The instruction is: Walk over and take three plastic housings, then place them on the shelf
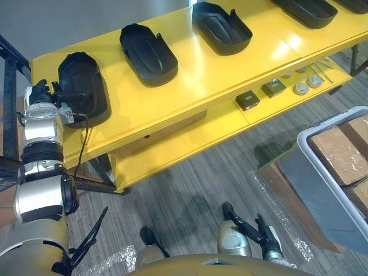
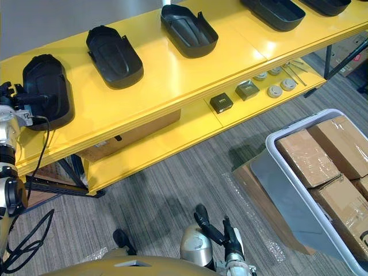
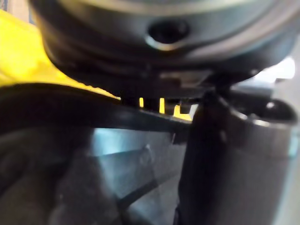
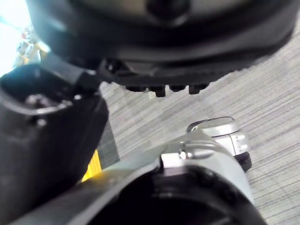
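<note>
Several black plastic housings lie in a row on the yellow shelf top. My left hand is at the shelf's left end, its fingers reaching over the rim of the leftmost housing. In the left wrist view that housing's rim runs between the fingers and the thumb, but the hand is open around it while it rests on the shelf. A second housing and a third housing lie further right. My right hand hangs low over the floor, its fingers relaxed and holding nothing.
The lower yellow shelf carries a small black box, a grey block and round discs. A cardboard box sits under the top. A grey bin with cardboard boxes stands on the floor at the right.
</note>
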Motion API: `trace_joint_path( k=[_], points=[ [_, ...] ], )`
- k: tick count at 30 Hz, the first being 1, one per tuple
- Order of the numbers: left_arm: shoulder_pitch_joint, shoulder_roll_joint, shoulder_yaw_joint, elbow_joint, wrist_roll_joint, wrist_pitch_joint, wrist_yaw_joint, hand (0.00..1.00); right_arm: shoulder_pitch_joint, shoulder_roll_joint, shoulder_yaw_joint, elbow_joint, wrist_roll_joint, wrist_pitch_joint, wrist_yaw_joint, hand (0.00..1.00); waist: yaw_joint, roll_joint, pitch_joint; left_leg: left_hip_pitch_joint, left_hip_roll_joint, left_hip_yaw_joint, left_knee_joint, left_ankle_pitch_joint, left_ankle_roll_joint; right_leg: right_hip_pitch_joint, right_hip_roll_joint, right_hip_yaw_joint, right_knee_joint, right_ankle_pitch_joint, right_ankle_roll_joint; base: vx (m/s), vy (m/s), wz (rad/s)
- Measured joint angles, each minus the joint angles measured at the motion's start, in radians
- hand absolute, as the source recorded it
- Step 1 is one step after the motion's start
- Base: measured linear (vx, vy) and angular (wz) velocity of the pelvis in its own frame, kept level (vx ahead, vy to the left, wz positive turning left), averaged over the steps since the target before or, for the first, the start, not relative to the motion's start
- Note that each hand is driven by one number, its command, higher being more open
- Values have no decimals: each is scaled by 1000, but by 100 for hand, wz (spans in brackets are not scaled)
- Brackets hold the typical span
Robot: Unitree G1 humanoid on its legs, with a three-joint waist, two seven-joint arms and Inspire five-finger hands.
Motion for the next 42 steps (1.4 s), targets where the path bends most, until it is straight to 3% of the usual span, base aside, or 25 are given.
trace_joint_path(
  k=[4, 11, 17, 19, 23, 29, 35, 42],
  points=[
    [-30, 0, -44, -6, -46, -13, 71, 100, 0, 9, -12, 10, 0, 0, 0, 100, 0, -4, -3, 18, 0, -13, 0, 0, 0, 32, -1, -15, -7, 0, 0, -1, -8, 9],
    [-34, 44, -161, -234, -129, -210, 222, 100, 1, 67, -112, 68, -1, 0, 0, 100, 3, -12, -40, 37, 0, -31, -4, 0, 0, 74, -1, -32, -29, -1, -1, -9, -7, 6],
    [-24, 8, -193, -451, -302, -345, 192, 100, 2, 91, -176, 129, -3, 1, -2, 100, 2, -11, -97, 56, 1, -36, -4, 0, 0, 103, 0, -40, -38, -1, -1, 6, -3, 1],
    [22, -14, -193, -514, -326, -377, 144, 100, 3, 98, -200, 153, -3, 1, -2, 100, -1, -4, -125, 56, 5, -36, -5, 1, -1, 103, 3, -41, -39, 1, -3, 0, 0, 0],
    [95, -49, -195, -550, -424, -371, 42, 100, 5, 109, -239, 173, -2, 1, -5, 100, 4, 9, -152, 67, 27, -31, -6, 5, -10, 118, 24, -44, -56, 14, -15, -47, -29, -5],
    [171, -105, -222, -544, -576, -303, -77, 100, 11, 117, -266, 192, -3, 0, -3, 100, 7, 8, -171, 71, 60, 1, -6, 4, -26, 120, 52, -44, -73, 32, -33, -67, -31, -5],
    [171, -156, -238, -452, -615, -288, -85, 100, 18, 117, -261, 191, -3, 6, -3, 100, 3, 5, -175, 67, 76, 60, -6, 17, -34, 87, 67, -11, -87, 55, -43, -27, -14, -19],
    [170, -188, -237, -402, -615, -314, 11, 100, 33, 106, -217, 189, -2, 27, 3, 100, -14, -12, -171, 14, 78, 78, -5, 42, -21, 19, 71, 6, -84, 72, -37, 26, -11, -8]
  ],
)
